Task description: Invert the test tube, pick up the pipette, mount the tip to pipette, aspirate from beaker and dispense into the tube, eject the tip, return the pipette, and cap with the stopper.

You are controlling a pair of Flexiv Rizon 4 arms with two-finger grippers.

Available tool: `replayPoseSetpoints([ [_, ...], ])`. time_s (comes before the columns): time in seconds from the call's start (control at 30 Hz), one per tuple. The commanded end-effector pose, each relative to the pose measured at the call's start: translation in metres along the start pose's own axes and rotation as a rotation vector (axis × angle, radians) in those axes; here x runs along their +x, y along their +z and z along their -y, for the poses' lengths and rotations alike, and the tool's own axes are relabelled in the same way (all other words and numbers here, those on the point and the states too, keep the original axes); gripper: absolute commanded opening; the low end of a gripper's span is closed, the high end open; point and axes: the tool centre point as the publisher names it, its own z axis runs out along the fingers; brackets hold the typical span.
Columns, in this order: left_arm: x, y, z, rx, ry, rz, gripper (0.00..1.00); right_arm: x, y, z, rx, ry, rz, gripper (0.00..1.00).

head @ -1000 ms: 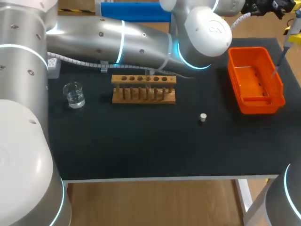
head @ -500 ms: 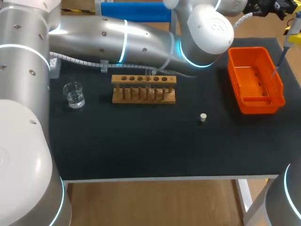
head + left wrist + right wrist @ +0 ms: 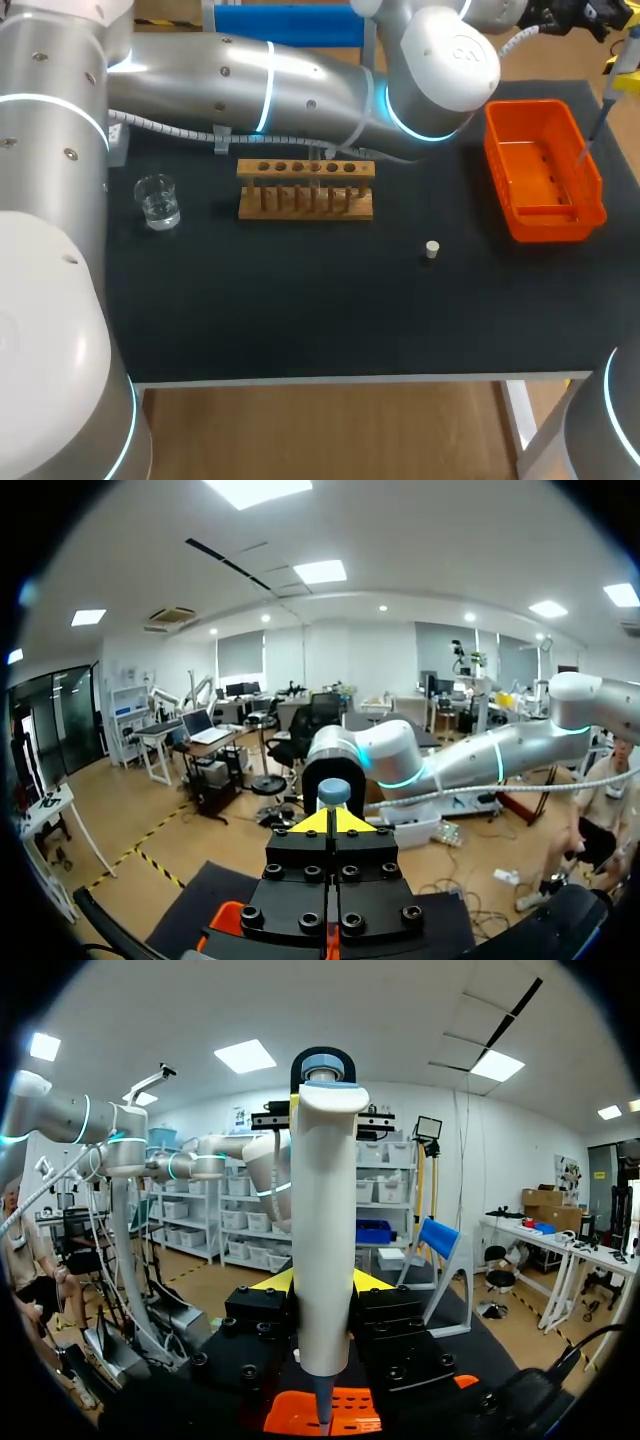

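Observation:
My right gripper [image 3: 322,1282] is shut on the white pipette [image 3: 323,1230], which stands upright with a blue-grey button on top. Its thin lower end [image 3: 598,120] hangs over the orange bin [image 3: 590,160] at the table's far right. My left gripper [image 3: 330,822] is shut, with nothing visible between its yellow tips, and it is held high beyond the bin. The glass beaker [image 3: 157,200] with clear liquid stands at the left. The wooden tube rack [image 3: 305,188] is in the middle. I cannot make out a tube in it. The small pale stopper [image 3: 431,249] lies on the mat.
My left arm [image 3: 300,90] stretches across the back of the table, above and behind the rack. The black mat [image 3: 300,300] lies bare between the rack and the front edge. The orange bin [image 3: 345,1410] shows right under the pipette's end.
My left arm's elbow has crept slightly to the right and up. The pipette, beaker, rack and stopper are where they were.

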Motion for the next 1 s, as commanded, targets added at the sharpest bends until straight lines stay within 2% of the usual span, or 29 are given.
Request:
replayPoseSetpoints([
  [0.03,-0.002,0.002,-0.005,0.138,-0.003,-0.007,0.00,0.001,0.000,-0.001,0.004,0.001,0.001,0.00],
  [1.0,0.000,0.008,-0.016,0.117,-0.013,-0.008,0.00,0.001,0.000,-0.001,0.004,0.001,0.001,0.00],
])
